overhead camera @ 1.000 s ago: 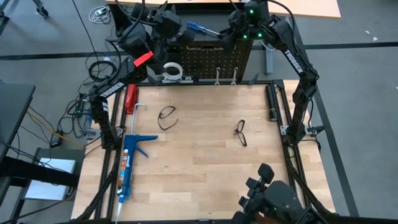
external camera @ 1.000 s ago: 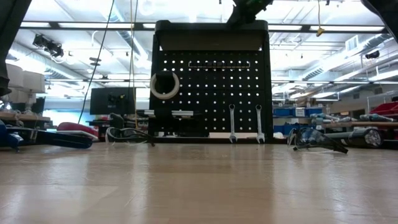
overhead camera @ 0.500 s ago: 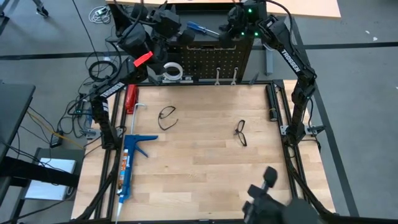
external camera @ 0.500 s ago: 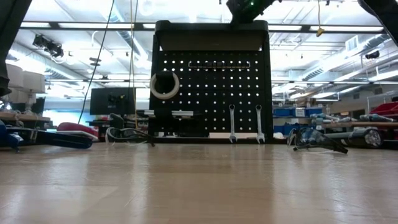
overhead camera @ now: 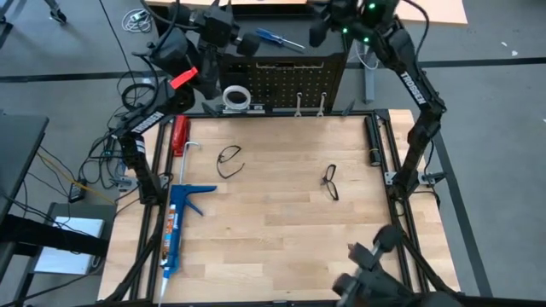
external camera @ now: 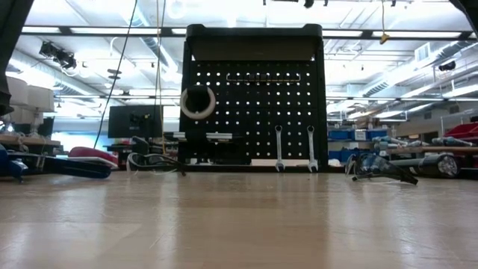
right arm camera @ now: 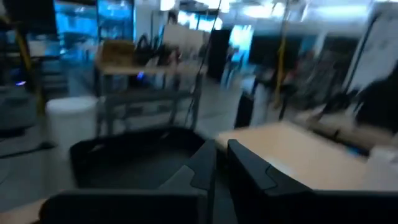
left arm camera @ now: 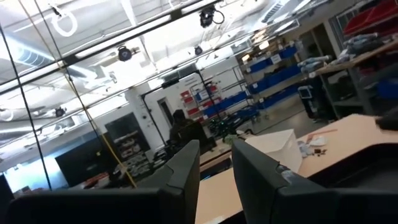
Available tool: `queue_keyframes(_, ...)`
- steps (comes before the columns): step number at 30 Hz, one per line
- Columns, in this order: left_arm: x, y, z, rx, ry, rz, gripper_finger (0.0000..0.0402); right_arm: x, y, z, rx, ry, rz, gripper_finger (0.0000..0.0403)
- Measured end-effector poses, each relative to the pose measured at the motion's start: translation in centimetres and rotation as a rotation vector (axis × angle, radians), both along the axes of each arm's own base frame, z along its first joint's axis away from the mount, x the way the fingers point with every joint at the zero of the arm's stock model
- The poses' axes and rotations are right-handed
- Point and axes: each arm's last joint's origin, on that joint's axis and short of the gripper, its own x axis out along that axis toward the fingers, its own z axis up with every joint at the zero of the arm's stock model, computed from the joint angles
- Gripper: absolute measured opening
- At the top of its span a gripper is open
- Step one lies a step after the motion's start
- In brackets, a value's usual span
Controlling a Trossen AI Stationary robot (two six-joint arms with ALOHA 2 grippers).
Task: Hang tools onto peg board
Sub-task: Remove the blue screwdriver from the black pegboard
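The black peg board stands upright at the table's far edge. A white tape roll and two silver wrenches hang on its front. Above the board's top, my left gripper is part open and empty, and the blue-handled screwdriver lies loose on the board's top. My right gripper hovers shut, with nothing in it, a little beyond the screwdriver's tip. Two black-framed safety glasses lie on the tabletop. My left gripper holds nothing, coming level from the table's left side. A bit of blue shows low between its two fingers. The screwdriver lies at rest, roughly level, with its shaft pointing toward the table's right.
A long blue caulking gun lies along the table's left edge, with a red-handled tool beyond it. Dark equipment juts in at the near right corner. Bare wood lies between the two glasses and the near edge.
My right gripper has risen away from the screwdriver's tip and tipped up to about level. My left wrist has rolled a little, with nothing held. The dark equipment at the near right corner has shifted.
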Motion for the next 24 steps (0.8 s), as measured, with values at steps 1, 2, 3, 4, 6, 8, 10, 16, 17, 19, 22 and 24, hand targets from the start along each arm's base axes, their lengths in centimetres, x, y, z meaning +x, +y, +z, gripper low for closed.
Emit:
queue_keyframes(1,0.0,0.0,0.0,-0.001,-0.010,-0.002,0.0099,0.2,-0.2,0.1,-0.033,-0.006,-0.008,0.0046)
queue_keyframes(2,-0.1,0.0,0.1,-0.002,-0.016,-0.004,0.0099,0.6,-0.4,0.2,-0.069,-0.020,-0.021,0.0045)
queue_keyframes(3,0.0,-0.1,0.1,-0.003,-0.021,-0.006,0.0099,1.1,-0.8,0.0,-0.087,-0.035,-0.047,0.0044)
queue_keyframes(4,0.0,-0.2,0.1,-0.004,-0.030,-0.008,0.0099,1.7,-1.3,-0.3,-0.100,-0.049,-0.084,0.0044)
queue_keyframes(6,0.1,-0.6,0.1,-0.012,-0.058,-0.022,0.0099,2.9,-2.0,-0.8,-0.128,-0.085,-0.171,0.0044)
queue_keyframes(8,0.2,-1.0,0.1,-0.017,-0.076,-0.035,0.0099,3.6,-2.7,-1.1,-0.167,-0.113,-0.254,0.0044)
queue_keyframes(10,0.3,-1.6,0.1,-0.017,-0.077,-0.054,0.0099,4.2,-3.6,-1.8,-0.178,-0.098,-0.308,0.0044)
queue_keyframes(16,0.9,-3.7,0.1,-0.009,-0.029,-0.108,0.0099,7.8,-5.2,-6.2,-0.135,0.065,-0.409,0.0030)
queue_keyframes(17,0.9,-3.9,0.2,-0.004,-0.011,-0.110,0.0099,8.1,-5.2,-6.4,-0.141,0.078,-0.423,0.0026)
queue_keyframes(19,1.0,-4.4,0.2,0.006,0.026,-0.111,0.0099,8.5,-5.2,-6.7,-0.166,0.117,-0.461,0.0019)
queue_keyframes(22,1.0,-4.8,0.2,-0.001,0.060,-0.090,0.0099,9.0,-5.0,-7.1,-0.186,0.169,-0.521,0.0011)
queue_keyframes(24,0.9,-4.8,0.1,-0.017,0.067,-0.063,0.0099,9.3,-4.7,-6.8,-0.204,0.129,-0.522,0.0009)
